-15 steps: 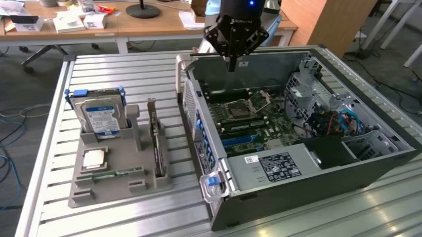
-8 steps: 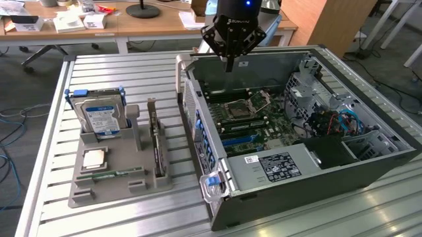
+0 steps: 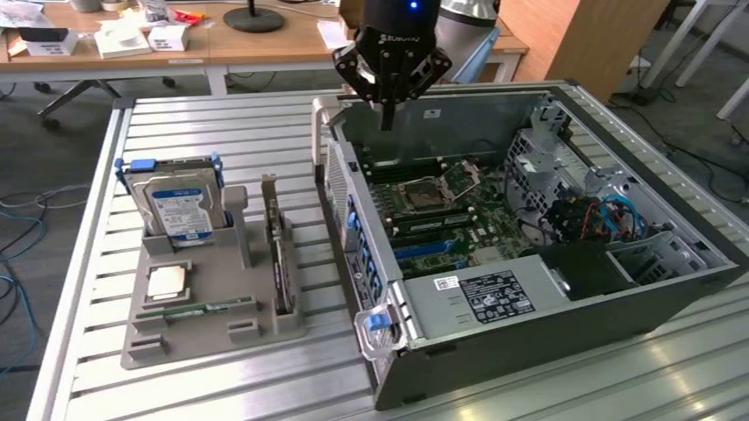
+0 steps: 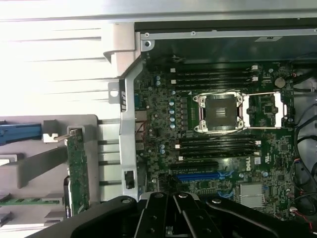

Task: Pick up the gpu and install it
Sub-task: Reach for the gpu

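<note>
At the exterior view's left, the grey holder (image 3: 153, 346) carried the hard drive (image 3: 175, 206). Just right of the drive, the gpu (image 3: 279, 254) stood on its thin edge in a slot. Its long axis ran from the near end of the holder toward the far end, roughly parallel to the side wall of the computer case (image 3: 655, 289), and its silvery bracket rose at the far end. Further right, the gripper (image 3: 387, 118) hung over the open case, above the motherboard (image 3: 468, 210), clenched on nothing and well apart from the card. I judged the pick-up not yet begun. A grasp would call for the jaws parted and set across the card's thin top edge, square to its length.
</note>
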Robot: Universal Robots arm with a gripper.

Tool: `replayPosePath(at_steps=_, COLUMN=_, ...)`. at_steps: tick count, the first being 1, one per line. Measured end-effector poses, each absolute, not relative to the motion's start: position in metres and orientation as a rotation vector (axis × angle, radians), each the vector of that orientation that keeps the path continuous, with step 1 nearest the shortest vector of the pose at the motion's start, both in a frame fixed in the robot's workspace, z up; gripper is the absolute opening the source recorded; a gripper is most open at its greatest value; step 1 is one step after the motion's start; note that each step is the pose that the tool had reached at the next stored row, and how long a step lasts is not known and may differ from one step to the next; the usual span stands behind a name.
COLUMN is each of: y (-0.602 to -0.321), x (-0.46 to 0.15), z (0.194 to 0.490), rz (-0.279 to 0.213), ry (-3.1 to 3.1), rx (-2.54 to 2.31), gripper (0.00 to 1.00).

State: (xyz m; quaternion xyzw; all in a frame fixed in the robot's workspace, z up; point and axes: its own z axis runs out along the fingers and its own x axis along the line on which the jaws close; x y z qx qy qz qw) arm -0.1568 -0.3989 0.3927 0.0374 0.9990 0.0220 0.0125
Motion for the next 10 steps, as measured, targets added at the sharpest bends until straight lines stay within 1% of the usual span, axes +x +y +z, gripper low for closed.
replayPosePath(at_steps=10, y=-0.399, x=-0.192, z=0.392, rz=0.069, ry=3.114, rx=0.117, gripper=0.11)
